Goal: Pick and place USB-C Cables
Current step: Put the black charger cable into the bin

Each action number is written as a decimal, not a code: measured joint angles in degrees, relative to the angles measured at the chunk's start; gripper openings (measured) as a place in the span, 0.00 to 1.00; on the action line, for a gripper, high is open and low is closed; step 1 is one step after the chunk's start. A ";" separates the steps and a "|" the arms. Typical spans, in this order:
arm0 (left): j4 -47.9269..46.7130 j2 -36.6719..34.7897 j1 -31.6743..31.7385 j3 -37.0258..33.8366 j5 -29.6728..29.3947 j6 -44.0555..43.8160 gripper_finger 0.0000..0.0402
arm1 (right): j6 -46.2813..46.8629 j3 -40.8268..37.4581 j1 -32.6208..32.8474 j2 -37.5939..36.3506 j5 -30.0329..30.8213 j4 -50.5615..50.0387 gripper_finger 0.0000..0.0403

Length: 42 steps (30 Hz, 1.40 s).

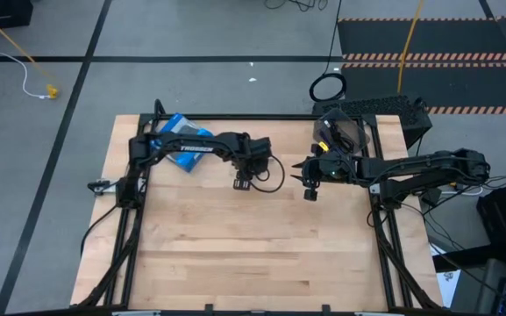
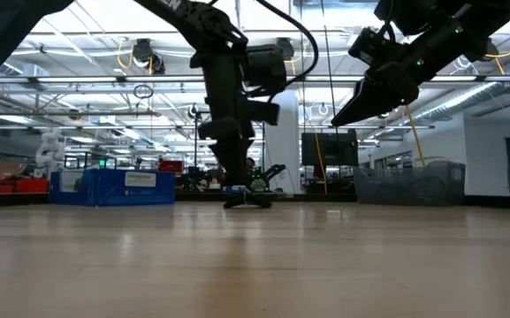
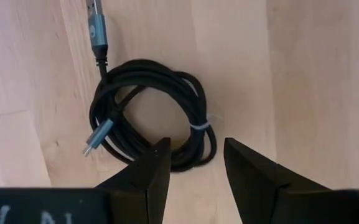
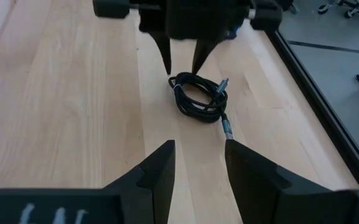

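A black USB-C cable coiled in a small ring [image 3: 151,115], tied with a thin clear tie and ending in grey-blue plugs, lies flat on the wooden table [image 1: 261,254]; it also shows in the right wrist view as the ring [image 4: 198,96]. My left gripper [image 3: 195,155] is open and low above the table, its fingers above either side of one stretch of the ring's rim. My right gripper [image 4: 198,155] is open and raised above the table [image 2: 347,110], to the right of the ring, facing it. Other cables are in view in the clear bin at the far right. My left gripper comes at the ring from above, pointing down, with one open finger [image 3: 157,158] above the inside of the ring's rim [image 3: 188,158] and the other outside. I cannot tell whether either finger touches the cable. The ring lies flat on the table.
A blue-and-grey box [image 1: 187,145] lies under the left arm near the table's far left. A clear plastic bin with cables in it sits at the far right corner. A large black cable hoop [image 1: 327,88] lies on the floor beyond. Bare wood spreads toward the near edge.
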 joint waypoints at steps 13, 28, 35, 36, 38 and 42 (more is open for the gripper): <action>5.46 0.55 0.40 -0.38 2.47 -2.51 0.38 | 0.00 0.00 0.00 0.00 0.00 0.01 0.33; 14.69 0.55 1.31 -9.11 3.08 -5.68 0.38 | 0.02 0.00 0.00 0.00 0.00 0.02 0.33; 19.81 0.23 1.34 -12.15 4.44 -6.03 0.38 | 0.02 0.00 0.00 0.00 0.00 0.03 0.33; 20.06 0.20 1.34 -12.26 4.46 -6.08 0.37 | 0.02 0.00 0.00 0.00 0.00 0.04 0.33; 20.22 0.20 1.34 -12.29 4.50 -6.36 0.35 | 0.02 0.00 0.00 0.00 0.00 0.05 0.33; 20.95 0.26 1.29 -12.37 4.52 -6.56 0.25 | 0.02 0.00 0.00 0.00 0.00 0.05 0.33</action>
